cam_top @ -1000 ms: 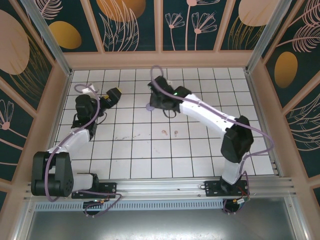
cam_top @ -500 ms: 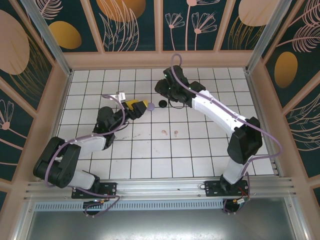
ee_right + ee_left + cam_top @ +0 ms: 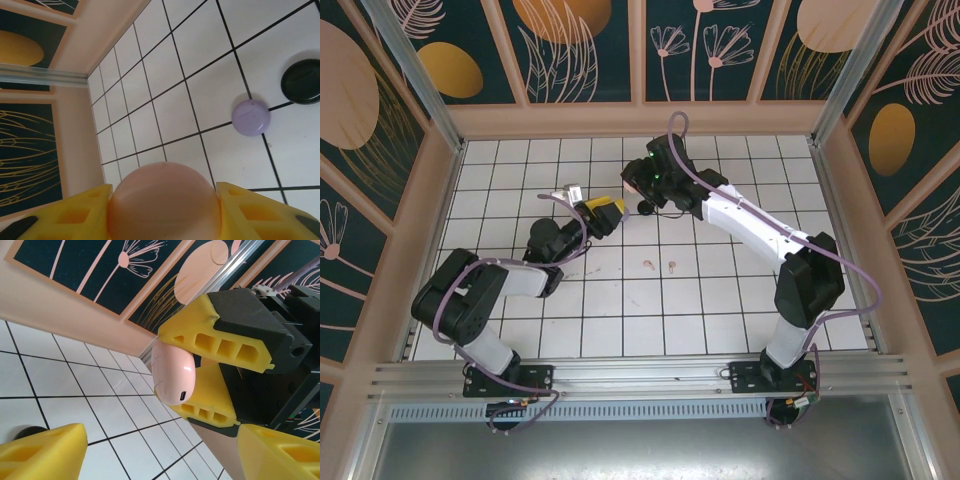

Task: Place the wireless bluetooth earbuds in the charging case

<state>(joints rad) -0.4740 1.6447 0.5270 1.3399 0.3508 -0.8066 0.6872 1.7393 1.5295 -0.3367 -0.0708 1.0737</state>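
1. White tiled floor (image 3: 720, 300) lies open toward 3 and 6 o'clock; the back wall stands near at 12.
2. My right gripper (image 3: 164, 192) is clamped on the pink charging case (image 3: 172, 371), which looks closed. My left gripper (image 3: 607, 210) stands parted and empty at 8 o'clock of it.
3. Two pink earbuds (image 3: 648, 264) (image 3: 672, 265) lie loose at 6 o'clock, well apart from both grippers.
4. The case seems glossy, hard, light and slippery, so I should grip its broad sides and leave the seam free. The earbuds seem tiny and skittish; I would pinch each across its stem.
5. A lilac case (image 3: 250, 117) and a black case (image 3: 301, 81) lie near, so sweeps there need care.
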